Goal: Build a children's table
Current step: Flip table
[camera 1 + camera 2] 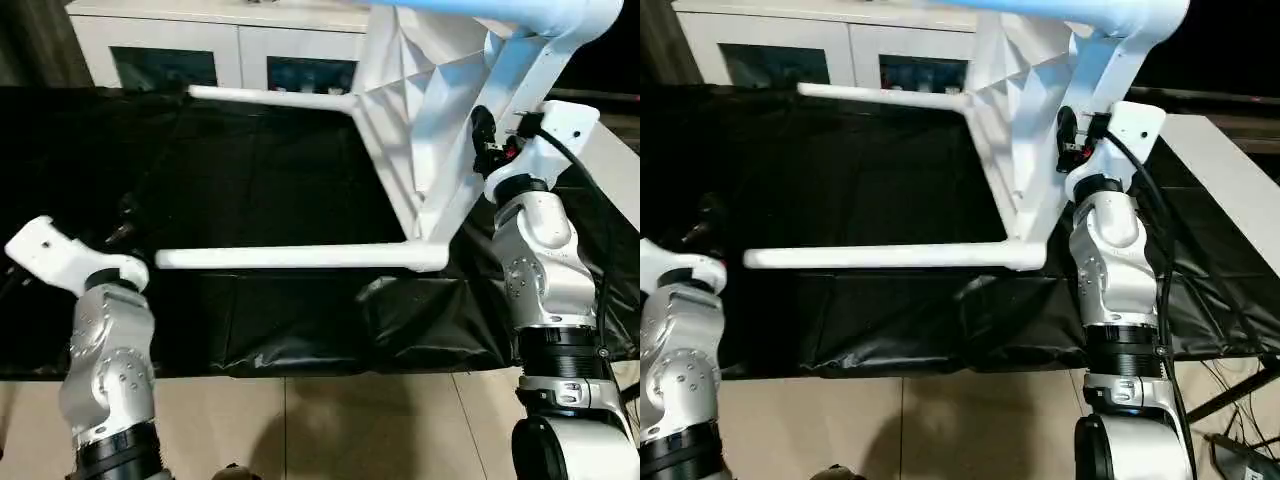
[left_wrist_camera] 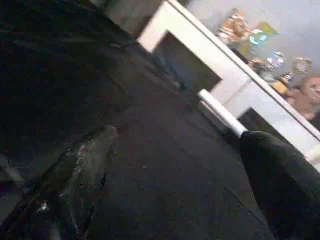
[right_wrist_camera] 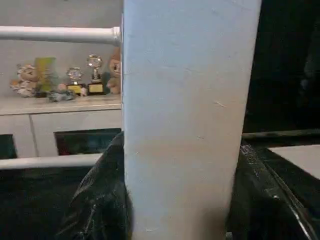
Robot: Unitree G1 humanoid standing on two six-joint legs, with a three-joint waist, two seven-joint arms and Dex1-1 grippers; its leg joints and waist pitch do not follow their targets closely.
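The children's table (image 1: pixel 420 150) is tipped up on its side over the black cloth (image 1: pixel 250 180), its ribbed underside facing left. Two white legs stick out sideways from it: the near leg (image 1: pixel 290 258) runs level just above the cloth toward the left arm, and the far leg (image 1: pixel 270 97) runs the same way further back, in front of the white cabinet (image 1: pixel 220 45). The table top's edge slants up at the right-hand side, and that is what the right gripper (image 3: pixel 185 200) has hold of. Seen from the right wrist, a black finger (image 3: pixel 100 200) sits on either side of that white edge, closed onto it.

The left gripper (image 2: pixel 175 190) hangs low over the cloth at the left, well apart from the table, its two black fingers (image 2: pixel 80 170) spread nearly as wide as they go, with nothing between them (the tip of the far leg lies beyond). Trophies and small toys (image 3: pixel 60 80) stand on top of the cabinet
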